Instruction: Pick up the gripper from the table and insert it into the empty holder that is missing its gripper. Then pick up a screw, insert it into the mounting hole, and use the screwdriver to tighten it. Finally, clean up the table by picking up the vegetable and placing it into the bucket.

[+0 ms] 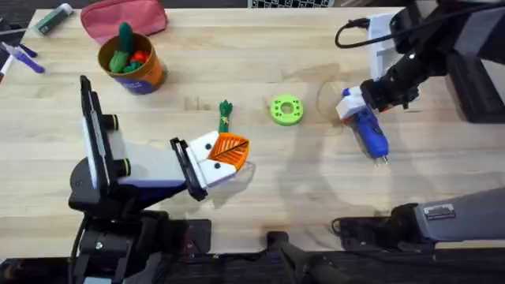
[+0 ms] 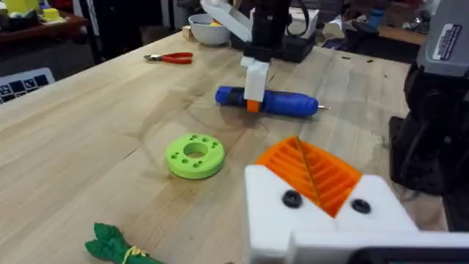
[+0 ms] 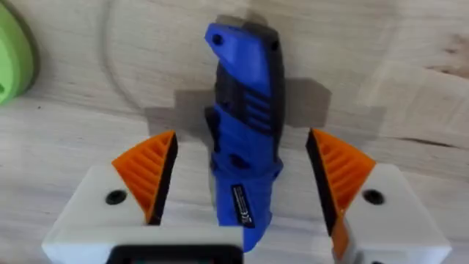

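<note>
- Right gripper (image 3: 238,187) is wide open over the screwdriver (image 1: 368,131); in the right wrist view its two orange pads (image 3: 150,176) stand one on each side of the blue body, apart from it, so it holds nothing yet.
- Taking the lime-green disc (image 1: 286,110) as the landmark: the screwdriver lies flat on the table (image 1: 300,205) to the disc's right side, with its thin metal bit pointing toward the robot's bases.
- Left gripper (image 1: 229,154) sits on the near-left side of the disc, low over the wood. In the overhead view and the left wrist view, orange ribbed pads show in its white mounts, but I cannot tell if the fingers are apart or closed, or if they hold something.
- The vegetable (image 1: 225,115) lies on the table to the left of the disc, just beyond the left gripper.
- The bucket (image 1: 132,63) stands far to the left of the disc and farther back, with toy vegetables already inside.
- My judgement: the step in hand is taking the screwdriver. I see no loose screw, so I cannot say if one is already in the hole.
- The next move calls for closing the pads squarely on the blue body, then lifting without letting it roll, and keeping the bit free.
</note>
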`<action>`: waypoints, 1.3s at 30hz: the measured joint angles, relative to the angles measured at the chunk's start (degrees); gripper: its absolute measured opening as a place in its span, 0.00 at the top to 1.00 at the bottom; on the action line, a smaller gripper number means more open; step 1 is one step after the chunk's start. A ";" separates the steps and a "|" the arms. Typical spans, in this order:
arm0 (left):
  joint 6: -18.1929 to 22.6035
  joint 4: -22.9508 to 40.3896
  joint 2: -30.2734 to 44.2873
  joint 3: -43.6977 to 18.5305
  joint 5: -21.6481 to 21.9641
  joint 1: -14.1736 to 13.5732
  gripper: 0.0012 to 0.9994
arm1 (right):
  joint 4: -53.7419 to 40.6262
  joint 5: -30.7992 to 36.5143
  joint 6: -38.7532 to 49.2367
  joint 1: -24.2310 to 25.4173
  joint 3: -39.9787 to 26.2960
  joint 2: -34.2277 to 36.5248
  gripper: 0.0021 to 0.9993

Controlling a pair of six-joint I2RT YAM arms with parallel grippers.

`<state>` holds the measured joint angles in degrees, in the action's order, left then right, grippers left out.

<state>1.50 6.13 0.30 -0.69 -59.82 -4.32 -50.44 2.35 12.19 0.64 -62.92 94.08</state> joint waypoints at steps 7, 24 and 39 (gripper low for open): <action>0.00 0.00 0.01 0.00 0.00 0.00 0.98 | 1.43 0.36 -0.44 0.00 0.00 3.05 0.01; 0.00 0.00 0.00 0.00 -0.02 0.00 0.98 | 2.06 0.42 -0.66 0.00 0.04 4.36 0.04; 0.00 0.00 0.02 0.00 -0.02 0.00 0.98 | 2.46 0.85 -1.27 0.00 0.15 4.46 0.98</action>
<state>1.50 6.13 0.32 -0.69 -59.83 -4.32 -47.97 3.20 10.92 0.64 -62.76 98.54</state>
